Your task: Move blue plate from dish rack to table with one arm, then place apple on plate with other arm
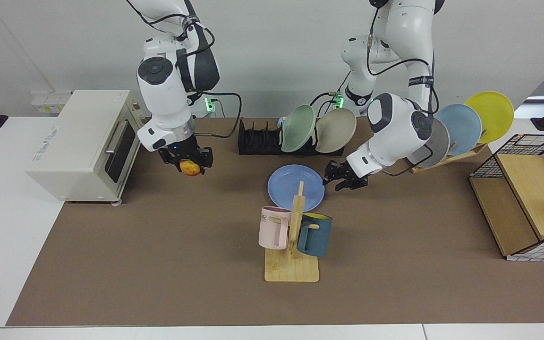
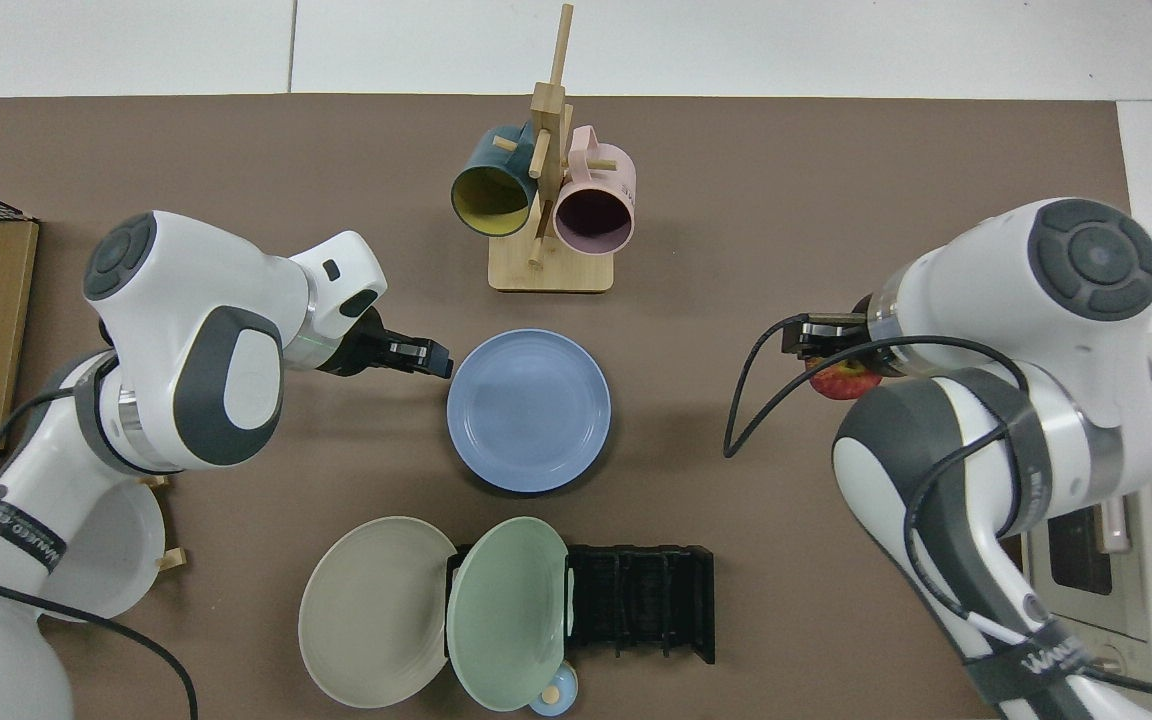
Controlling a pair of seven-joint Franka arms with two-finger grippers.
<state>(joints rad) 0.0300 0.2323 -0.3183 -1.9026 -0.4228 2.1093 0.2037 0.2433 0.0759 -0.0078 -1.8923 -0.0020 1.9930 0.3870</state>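
Facing view: nearest the camera, a mug tree (image 1: 292, 245) is standing on the table (image 1: 158, 264), its post overlapping the plate (image 1: 295, 187), which is lying flat on the mat just behind it. The left gripper (image 1: 345, 177) is hanging just beside the plate's rim with its fingers parted and nothing held. Further off, the apple (image 1: 190, 167) is being gripped by the right gripper (image 1: 188, 164), raised above the mat. The apple is judged light, firm and apt to roll, so a central release is advised. Open mat is lying between apple and plate; the rack (image 1: 272, 139) is standing behind.
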